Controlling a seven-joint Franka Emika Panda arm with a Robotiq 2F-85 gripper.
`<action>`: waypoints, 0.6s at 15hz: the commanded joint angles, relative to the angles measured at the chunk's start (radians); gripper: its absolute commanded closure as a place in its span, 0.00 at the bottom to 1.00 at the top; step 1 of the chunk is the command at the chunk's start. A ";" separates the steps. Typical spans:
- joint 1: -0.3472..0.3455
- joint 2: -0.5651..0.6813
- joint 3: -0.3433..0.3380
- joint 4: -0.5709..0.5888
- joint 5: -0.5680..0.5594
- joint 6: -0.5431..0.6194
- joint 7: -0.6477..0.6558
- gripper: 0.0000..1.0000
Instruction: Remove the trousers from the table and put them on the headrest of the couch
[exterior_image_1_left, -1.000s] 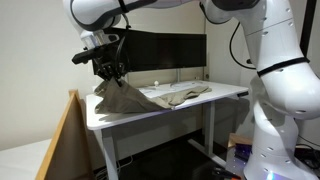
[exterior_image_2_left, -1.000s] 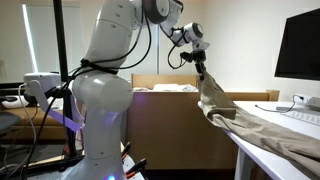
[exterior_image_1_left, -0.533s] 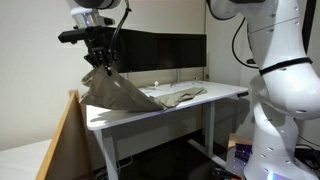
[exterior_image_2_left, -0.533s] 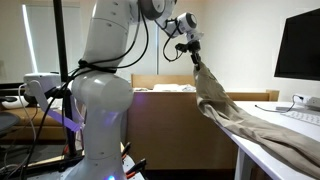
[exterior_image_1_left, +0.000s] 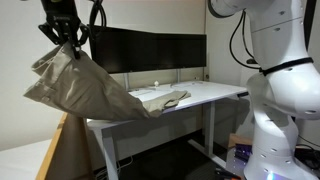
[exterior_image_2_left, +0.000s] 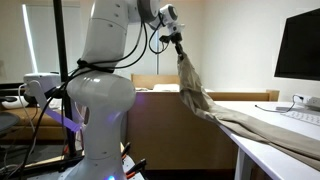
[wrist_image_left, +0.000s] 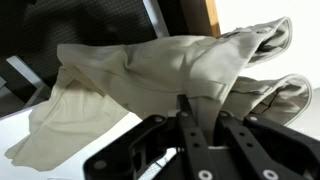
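My gripper (exterior_image_1_left: 67, 45) is shut on one end of the beige trousers (exterior_image_1_left: 85, 88) and holds it high, past the end of the white table (exterior_image_1_left: 210, 95). The cloth hangs from the fingers and stretches back down onto the tabletop. In an exterior view the gripper (exterior_image_2_left: 178, 45) holds the trousers (exterior_image_2_left: 200, 95) above the tan headrest (exterior_image_2_left: 160, 82) of the couch. The headrest also shows as a slanted wooden panel (exterior_image_1_left: 58, 150). In the wrist view the fingers (wrist_image_left: 192, 118) pinch the rumpled trousers (wrist_image_left: 140, 70).
Dark monitors (exterior_image_1_left: 150, 50) stand at the back of the table, one also in an exterior view (exterior_image_2_left: 300, 45). The robot's white base (exterior_image_2_left: 90, 166) stands beside the couch. A whitish cushion (exterior_image_1_left: 20, 160) lies by the headrest. Cables and a lit box (exterior_image_1_left: 240, 155) sit on the floor.
The gripper has risen and swung away from the table toward the couch, dragging more of the trousers off the tabletop and over the headrest.
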 joint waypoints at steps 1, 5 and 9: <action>0.045 0.034 0.027 0.087 -0.020 -0.035 -0.036 0.93; 0.100 0.123 0.049 0.241 -0.044 -0.103 -0.100 0.93; 0.166 0.256 0.042 0.452 -0.107 -0.202 -0.188 0.93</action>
